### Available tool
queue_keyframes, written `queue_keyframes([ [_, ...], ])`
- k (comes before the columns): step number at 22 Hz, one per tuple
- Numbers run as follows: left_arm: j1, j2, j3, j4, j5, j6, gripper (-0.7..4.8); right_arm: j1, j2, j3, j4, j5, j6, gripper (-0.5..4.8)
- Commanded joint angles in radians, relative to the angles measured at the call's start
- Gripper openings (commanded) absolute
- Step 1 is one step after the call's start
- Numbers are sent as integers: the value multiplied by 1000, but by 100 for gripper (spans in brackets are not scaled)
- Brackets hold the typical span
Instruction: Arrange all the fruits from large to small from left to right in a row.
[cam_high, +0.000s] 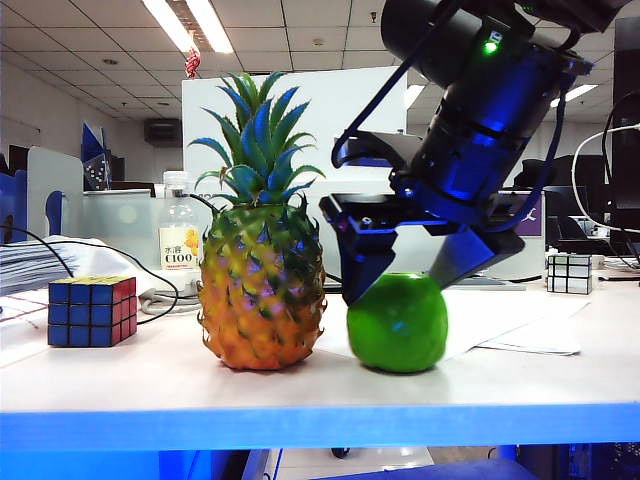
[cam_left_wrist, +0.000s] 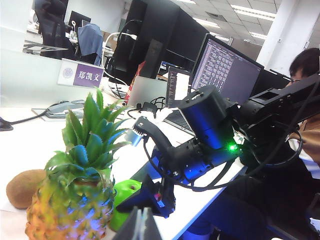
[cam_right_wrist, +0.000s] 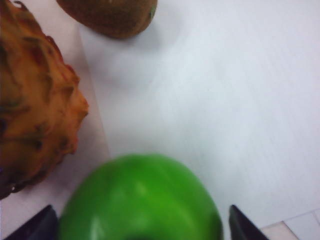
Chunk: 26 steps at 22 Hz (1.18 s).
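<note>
— So, how many fruits?
— Three: one pineapple (cam_high: 261, 290), one apple (cam_high: 397, 323) just beside it, one kiwi (cam_right_wrist: 110, 16) behind; two Rubik's cubes (cam_high: 91, 310) off to the sides.
— Grippers?
— Right gripper (cam_high: 400, 270) straddles the apple, jaws wide, not clamping; left gripper (cam_left_wrist: 142, 226) unclear.

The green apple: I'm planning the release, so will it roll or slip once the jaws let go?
The green apple looks round and glossy, so it could slip between the right gripper's fingers. It sits on the flat table, likely resting steadily, though a nudge might roll it toward the pineapple close beside it.
</note>
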Motion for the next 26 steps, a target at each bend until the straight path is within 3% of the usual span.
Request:
queue_keyframes([
  [1,0,-1,3,10,1,1,22,2,-4,5,21,10,8,479],
  [11,0,-1,3,10,-14,4,22,0,-56,19,104,27,11,479],
  [16,0,-1,3,10,-21,4,22,-19,-60,172,75,67,-103,479],
  [21,0,-1,3,9,2,4,22,-148,-59,369,35,62,-135,479],
  [26,0,-2,3,10,-3,8,22,-239,28,544,-140,-61,-174,479],
])
